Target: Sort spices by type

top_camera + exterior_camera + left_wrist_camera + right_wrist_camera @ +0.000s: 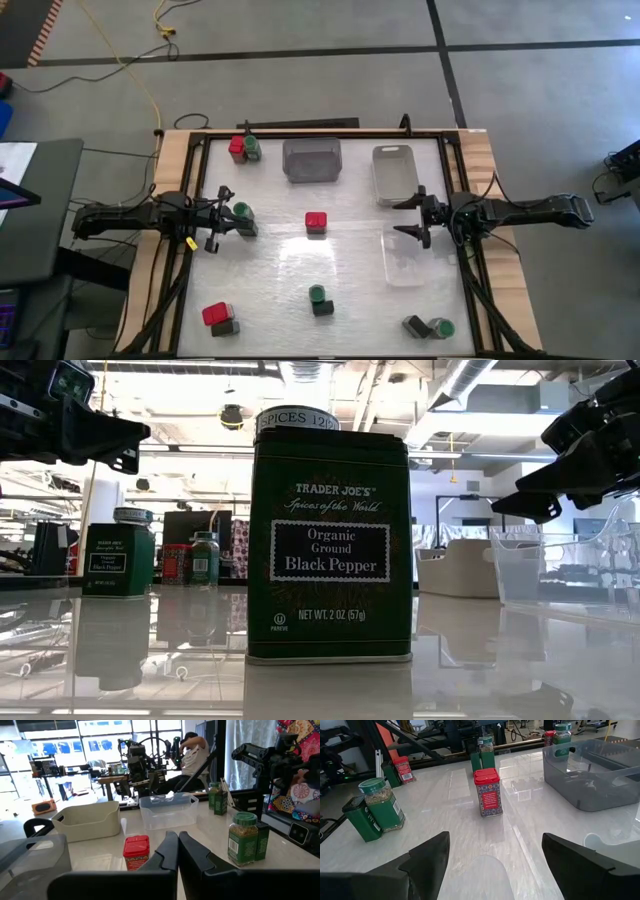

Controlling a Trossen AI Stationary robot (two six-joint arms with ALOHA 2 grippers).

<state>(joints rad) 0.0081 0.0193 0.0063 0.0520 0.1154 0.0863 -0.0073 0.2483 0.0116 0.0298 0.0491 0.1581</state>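
A: How many spices stand on the tabletop (350,250)?

B: In the high view, three red-topped boxes: one at the centre (316,222), one at the far left corner (237,146), one at the near left corner (214,314). Four green-lidded jars (241,211) are seen, each paired with another container. Three trays (311,159) stand along the far and right edges.

A: And the grippers?

B: The left gripper (212,236) is clenched and holds nothing, beside the left-edge jar. The right gripper (412,217) is spread wide, empty, over the right edge.
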